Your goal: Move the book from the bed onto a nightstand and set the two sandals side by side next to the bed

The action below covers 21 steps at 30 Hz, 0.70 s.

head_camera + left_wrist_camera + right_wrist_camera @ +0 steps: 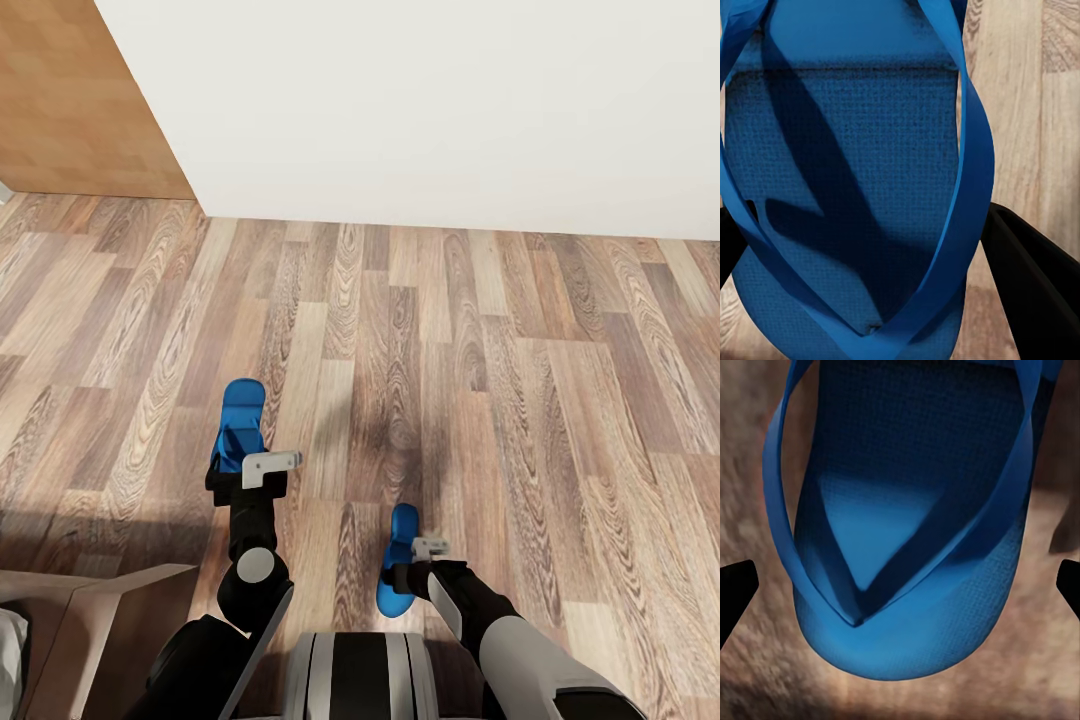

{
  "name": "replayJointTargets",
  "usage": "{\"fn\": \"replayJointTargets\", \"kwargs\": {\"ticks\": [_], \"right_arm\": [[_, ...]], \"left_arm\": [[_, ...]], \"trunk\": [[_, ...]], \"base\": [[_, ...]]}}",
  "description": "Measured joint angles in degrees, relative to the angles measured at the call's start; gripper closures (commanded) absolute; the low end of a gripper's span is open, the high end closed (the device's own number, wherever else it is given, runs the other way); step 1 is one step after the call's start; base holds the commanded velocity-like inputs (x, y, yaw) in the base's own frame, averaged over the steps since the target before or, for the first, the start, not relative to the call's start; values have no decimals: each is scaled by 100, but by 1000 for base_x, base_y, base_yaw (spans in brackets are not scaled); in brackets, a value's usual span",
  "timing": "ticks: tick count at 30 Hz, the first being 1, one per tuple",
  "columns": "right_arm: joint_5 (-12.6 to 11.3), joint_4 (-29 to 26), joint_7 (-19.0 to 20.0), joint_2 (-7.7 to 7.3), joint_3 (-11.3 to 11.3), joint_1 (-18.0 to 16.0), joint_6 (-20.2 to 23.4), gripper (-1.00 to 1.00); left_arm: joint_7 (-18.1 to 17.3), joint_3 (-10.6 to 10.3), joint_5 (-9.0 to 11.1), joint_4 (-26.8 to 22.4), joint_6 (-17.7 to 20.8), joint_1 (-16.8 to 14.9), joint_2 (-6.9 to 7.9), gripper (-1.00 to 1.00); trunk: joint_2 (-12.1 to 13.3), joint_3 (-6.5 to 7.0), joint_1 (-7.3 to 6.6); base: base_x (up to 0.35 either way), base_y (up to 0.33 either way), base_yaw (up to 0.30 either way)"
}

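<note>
Holding one blue sandal in my left jaws clamped above the floor, with my right jaws open at the other sandal.

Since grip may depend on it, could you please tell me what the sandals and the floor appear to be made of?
Left sandal: seemingly foam or rubber, matte blue, with a fine dotted texture on its footbed and smooth thin straps. Right sandal: the same look. Floor: wood planks, or a laminate imitation, with brown grain, visible plank joints and a slight sheen.
</note>
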Motion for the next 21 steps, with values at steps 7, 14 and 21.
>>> {"fn": "replayJointTargets", "kwargs": {"ticks": [7, 14, 21], "right_arm": [[0, -2, 0, 0, 0, 0, 0, -100], [0, -51, 0, 0, 0, 0, 0, -100], [0, -110, -2, 0, 1, 0, 0, -100]], "left_arm": [[0, -2, 0, 0, 0, 0, 0, 100], [0, -3, 0, 0, 0, 0, 0, 100], [0, -54, 1, 0, -1, 0, 0, 100]], "trunk": [[0, 0, 0], [0, 0, 0], [0, 0, 0]], "base": [[0, 0, 0], [0, 0, 0], [0, 0, 0]]}}
